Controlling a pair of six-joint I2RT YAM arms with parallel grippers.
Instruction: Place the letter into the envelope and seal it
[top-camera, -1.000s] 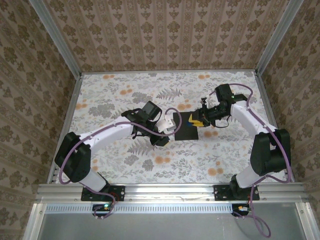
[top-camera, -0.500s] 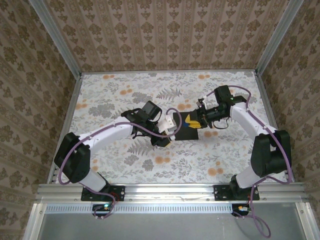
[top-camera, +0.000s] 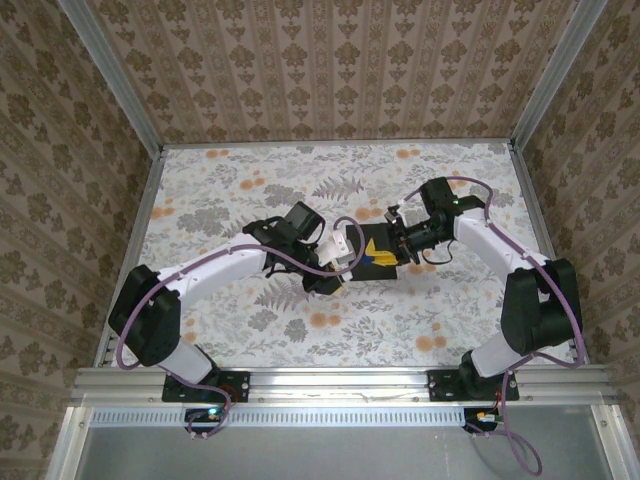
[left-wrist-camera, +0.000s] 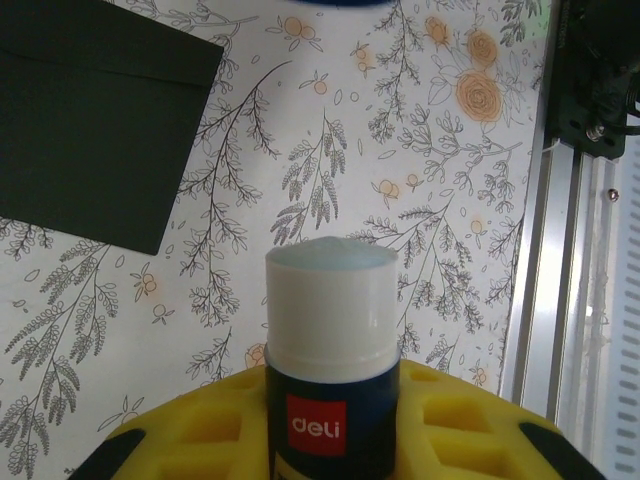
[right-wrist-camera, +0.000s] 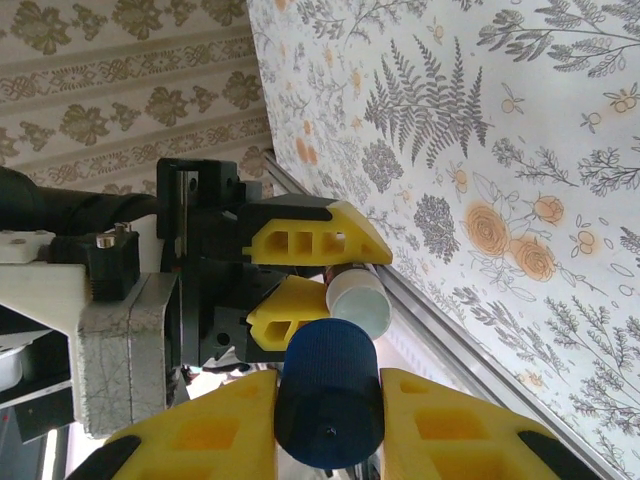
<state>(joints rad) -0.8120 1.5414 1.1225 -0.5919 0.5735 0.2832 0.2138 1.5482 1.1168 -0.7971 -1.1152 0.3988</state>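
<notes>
Cap's off the glue, and the envelope waits right underneath!

The envelope (top-camera: 372, 268) lies flat on the flowered table (top-camera: 250, 180), between the two arms and well below their tips; whether the letter is tucked inside it, I cannot tell. By the envelope's left edge, the left gripper (left-wrist-camera: 332, 410) is clamped on the glue stick (left-wrist-camera: 332, 300), whose bare pale tip points outward, ready to meet its cap. Facing it, the right gripper (right-wrist-camera: 328, 445) pinches the blue cap (right-wrist-camera: 328, 390), just apart from the stick's tip. I'd say the cap is parked in those fingers so it can go back on. Next call, by my reckoning: bring the blue cap back onto the stick.
</notes>
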